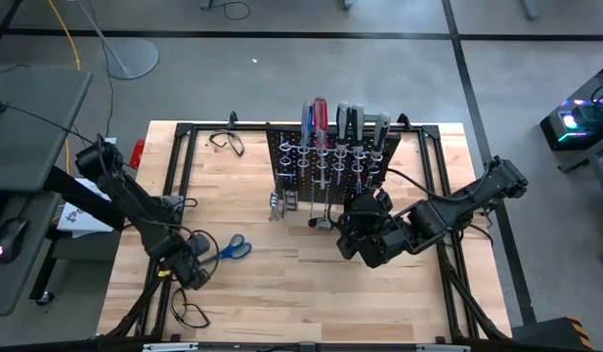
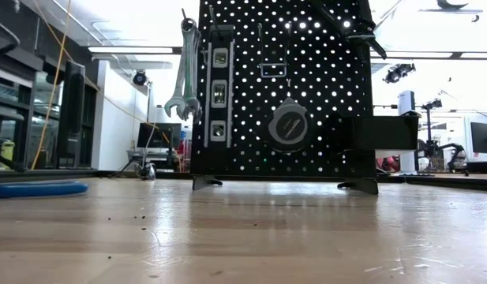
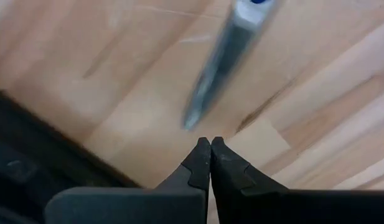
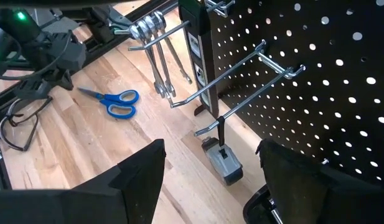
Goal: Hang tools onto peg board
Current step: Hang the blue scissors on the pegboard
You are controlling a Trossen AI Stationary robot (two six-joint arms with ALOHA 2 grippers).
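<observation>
Blue-handled scissors (image 1: 233, 248) lie toward the tabletop's left edge, just beside the left gripper (image 1: 195, 277). Low view: peg board (image 2: 306, 95) upright, wrenches (image 2: 185, 75) hanging. Left wrist: fingers (image 3: 201, 163) pressed together, empty, blurred blade ahead. Right wrist: right gripper (image 4: 210, 163) spread wide, holding nothing.

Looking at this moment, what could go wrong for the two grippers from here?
1. The left gripper is shut right by the scissors blade tip; it must open first or it may just push them.
2. The open right gripper sits close to the peg board and its hooks; moving forward may snag them or the hanging wrenches.
</observation>
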